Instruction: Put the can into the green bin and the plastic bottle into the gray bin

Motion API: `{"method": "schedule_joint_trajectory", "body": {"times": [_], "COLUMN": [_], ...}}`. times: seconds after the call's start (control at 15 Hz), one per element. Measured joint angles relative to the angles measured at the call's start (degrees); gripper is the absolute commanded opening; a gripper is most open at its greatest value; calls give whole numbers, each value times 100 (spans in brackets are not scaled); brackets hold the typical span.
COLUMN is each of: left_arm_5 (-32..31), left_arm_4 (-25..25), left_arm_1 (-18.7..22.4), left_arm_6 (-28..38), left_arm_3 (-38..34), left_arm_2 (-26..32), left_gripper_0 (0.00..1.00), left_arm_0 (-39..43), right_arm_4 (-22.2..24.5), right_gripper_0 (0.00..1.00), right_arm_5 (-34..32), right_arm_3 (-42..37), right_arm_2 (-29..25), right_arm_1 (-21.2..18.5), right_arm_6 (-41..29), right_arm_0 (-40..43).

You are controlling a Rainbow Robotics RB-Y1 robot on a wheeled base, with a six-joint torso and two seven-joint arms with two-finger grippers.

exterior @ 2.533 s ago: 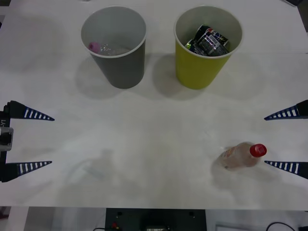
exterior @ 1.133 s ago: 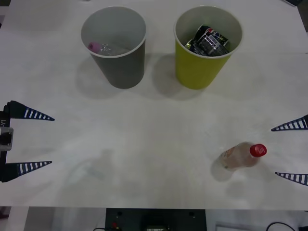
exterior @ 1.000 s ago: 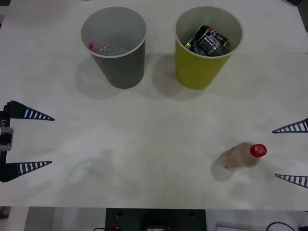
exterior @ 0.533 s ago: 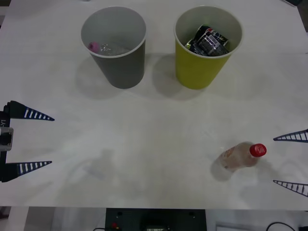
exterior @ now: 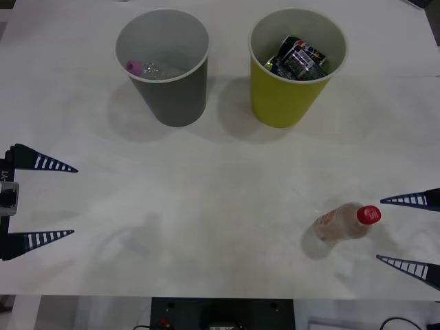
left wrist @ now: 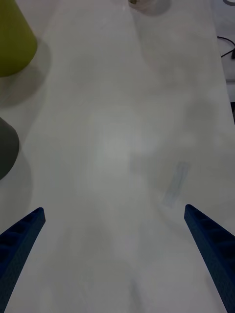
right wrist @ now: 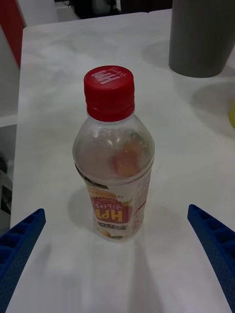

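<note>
The plastic bottle (exterior: 342, 223) stands upright near the table's front right, clear with a red cap and a yellow-orange label. My right gripper (exterior: 379, 229) is open just to its right, fingertips level with the cap and not touching it. In the right wrist view the bottle (right wrist: 115, 161) stands between and just beyond the open right gripper (right wrist: 116, 210). The gray bin (exterior: 163, 89) is at the back left. The green bin (exterior: 283, 96) stands to its right, with dark crushed cans (exterior: 301, 59) inside. My left gripper (exterior: 74, 201) waits open at the left edge.
A clear pink-capped bottle (exterior: 143, 68) lies inside the gray bin. The white table (exterior: 206, 206) is bare between the bins and the front edge. In the left wrist view the green bin (left wrist: 12, 39) and the gray bin (left wrist: 6, 146) are both at the left edge, beyond the open left gripper (left wrist: 112, 210).
My right gripper has shifted toward the table's front edge and then in toward the bottle, staying open. The bottle, the bins and the left arm have not moved.
</note>
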Motion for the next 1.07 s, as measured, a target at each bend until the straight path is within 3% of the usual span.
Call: {"method": "schedule_joint_trajectory", "body": {"times": [0.27,0.67,1.07], "left_arm_5": [0,0,0], "left_arm_4": [0,0,0], "left_arm_1": [0,0,0], "left_arm_6": [0,0,0], "left_arm_3": [0,0,0], "left_arm_2": [0,0,0], "left_gripper_0": [98,98,98], "left_arm_0": [0,0,0], "right_arm_4": [1,-13,-14], "right_gripper_0": [100,100,100], "right_arm_5": [-56,-398,-265], "right_arm_3": [505,1953,2138], "right_arm_2": [6,-35,-37], "right_arm_1": [454,1128,1507], "right_arm_6": [205,895,1107], "right_arm_0": [-187,-781,-911]}}
